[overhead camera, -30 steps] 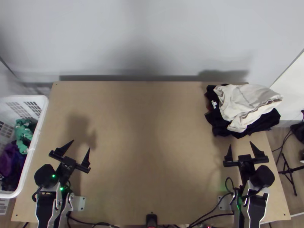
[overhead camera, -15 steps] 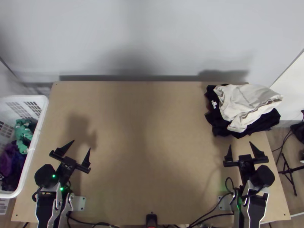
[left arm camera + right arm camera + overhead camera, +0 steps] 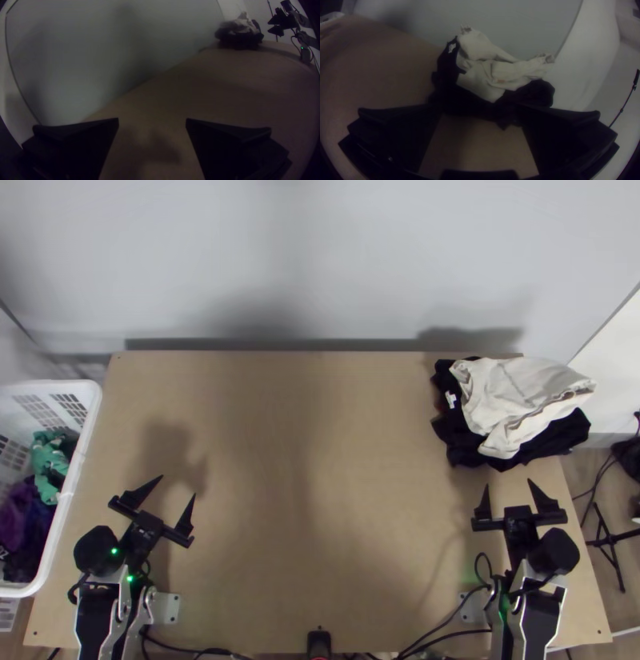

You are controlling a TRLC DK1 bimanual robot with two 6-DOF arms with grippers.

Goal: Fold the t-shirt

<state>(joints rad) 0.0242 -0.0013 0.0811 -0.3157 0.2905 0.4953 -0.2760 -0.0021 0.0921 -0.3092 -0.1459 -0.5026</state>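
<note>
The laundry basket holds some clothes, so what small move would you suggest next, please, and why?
Probably ease the left tool toward the basket: it stands open and empty, and green cloth lies in the basket, while pale cloth and dark clothes lie stacked on the table.

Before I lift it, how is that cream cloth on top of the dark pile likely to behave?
The cream cloth would probably be floppy, since it lies in soft, uneven creases. It likely wouldn't roll, having no round or rigid form. Its loose layers may sag or unfold, and it could drag the dark clothes beneath.
</note>
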